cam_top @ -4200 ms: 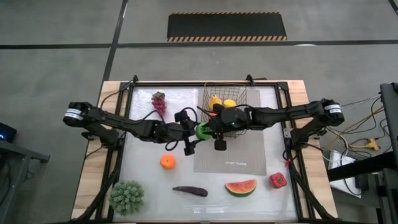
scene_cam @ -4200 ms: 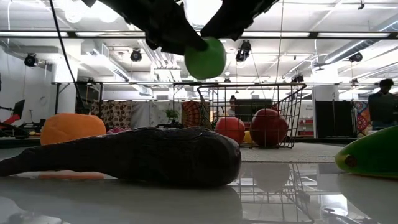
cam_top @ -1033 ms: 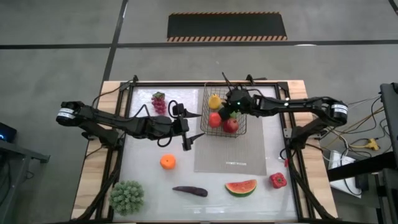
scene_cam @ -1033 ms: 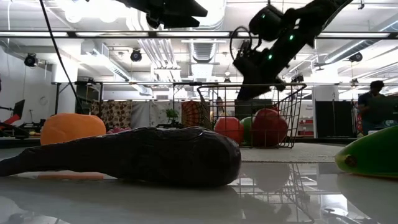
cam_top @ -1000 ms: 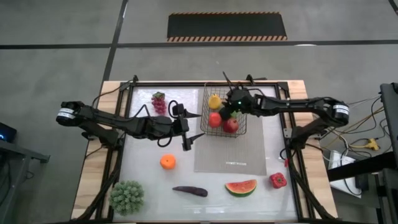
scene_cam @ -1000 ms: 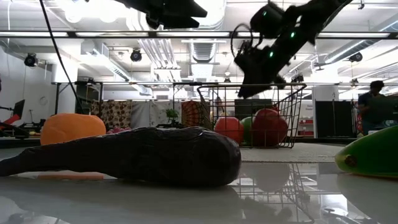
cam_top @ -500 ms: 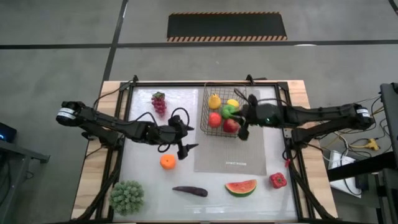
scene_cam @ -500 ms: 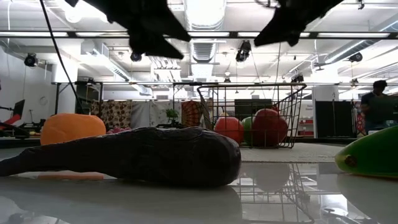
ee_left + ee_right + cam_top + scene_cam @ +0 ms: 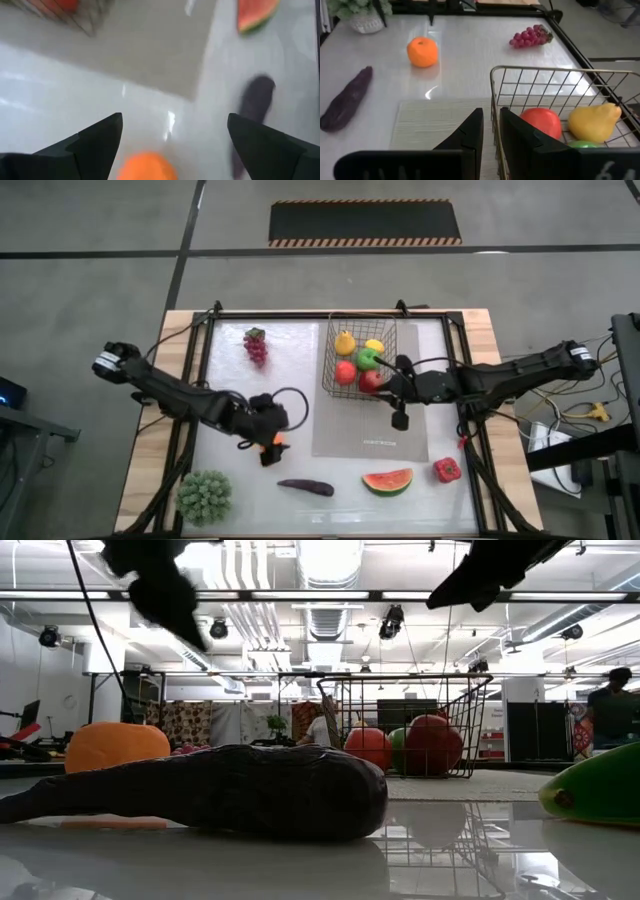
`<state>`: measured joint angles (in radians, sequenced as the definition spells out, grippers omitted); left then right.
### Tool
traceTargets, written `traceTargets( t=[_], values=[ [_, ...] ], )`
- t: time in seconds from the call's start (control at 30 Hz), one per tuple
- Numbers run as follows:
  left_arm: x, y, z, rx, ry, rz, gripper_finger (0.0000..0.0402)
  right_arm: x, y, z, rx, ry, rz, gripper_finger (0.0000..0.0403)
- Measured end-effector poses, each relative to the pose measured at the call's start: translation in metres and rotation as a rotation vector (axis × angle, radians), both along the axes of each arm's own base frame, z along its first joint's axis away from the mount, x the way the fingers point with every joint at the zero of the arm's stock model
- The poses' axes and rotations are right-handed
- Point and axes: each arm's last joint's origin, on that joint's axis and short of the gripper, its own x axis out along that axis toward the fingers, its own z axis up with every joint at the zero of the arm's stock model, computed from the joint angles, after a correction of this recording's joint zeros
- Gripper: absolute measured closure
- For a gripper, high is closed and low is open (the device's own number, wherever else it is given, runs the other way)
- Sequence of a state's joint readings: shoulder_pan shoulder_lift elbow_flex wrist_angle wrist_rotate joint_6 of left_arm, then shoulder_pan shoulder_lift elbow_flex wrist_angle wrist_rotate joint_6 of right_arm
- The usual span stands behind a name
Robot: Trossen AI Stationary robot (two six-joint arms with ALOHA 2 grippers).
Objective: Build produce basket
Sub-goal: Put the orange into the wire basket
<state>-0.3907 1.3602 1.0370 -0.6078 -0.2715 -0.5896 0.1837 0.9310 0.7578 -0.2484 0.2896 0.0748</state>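
1. Left gripper (image 9: 268,442) sits directly over the orange (image 9: 274,442), fingers spread wide and nothing between them. From above only a sliver of orange peel shows past the gripper.
2. Left wrist view fills that in: the orange (image 9: 147,166) lies between the two dark fingers (image 9: 95,137), not touched by either. Ahead of the gripper are the eggplant (image 9: 253,97) and the watermelon (image 9: 256,12), with the mat (image 9: 150,55) off to one side.
3. Grapes (image 9: 256,345) lie well back from the left gripper, near the table's far edge. A green leafy ball (image 9: 205,496) sits at the near left corner.
4. Eggplant (image 9: 306,487) is dark purple, long, lying flat just beyond the left gripper toward the near edge. The low view shows it (image 9: 220,790) close up, with the orange (image 9: 117,747) behind it.
5. Basket (image 9: 335,385), brass-coloured wire, stands on the far end of the mat (image 9: 370,435). It holds a pear (image 9: 345,342), a yellow fruit (image 9: 374,346), a green apple (image 9: 368,358) and two red fruits (image 9: 346,372).
6. Right gripper (image 9: 399,416) hangs over the mat just beside the basket's near right corner, fingers nearly together, holding nothing. Its wrist view shows the basket rim (image 9: 555,71) right ahead, and the red fruit (image 9: 541,122) and pear (image 9: 594,122) inside.
7. Watermelon (image 9: 387,480) and red pepper (image 9: 447,470) lie toward the near edge, apart from the right gripper.
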Motion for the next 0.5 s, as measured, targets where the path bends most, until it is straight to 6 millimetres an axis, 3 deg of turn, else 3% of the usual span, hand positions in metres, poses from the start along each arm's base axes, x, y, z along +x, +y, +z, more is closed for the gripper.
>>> traceTargets(
  t=[0.23, 0.5],
  values=[
    [-0.005, -0.011, -0.036, -0.033, 0.311, -0.045, 0.0059, 0.005, 0.001, -0.006, -0.006, -0.009, 0.001, 0.0351],
    [-0.003, -0.012, -0.06, 0.024, 0.456, -0.061, 0.0059, 0.005, 0.001, -0.009, 0.002, -0.003, -0.003, 0.0351]
  ],
)
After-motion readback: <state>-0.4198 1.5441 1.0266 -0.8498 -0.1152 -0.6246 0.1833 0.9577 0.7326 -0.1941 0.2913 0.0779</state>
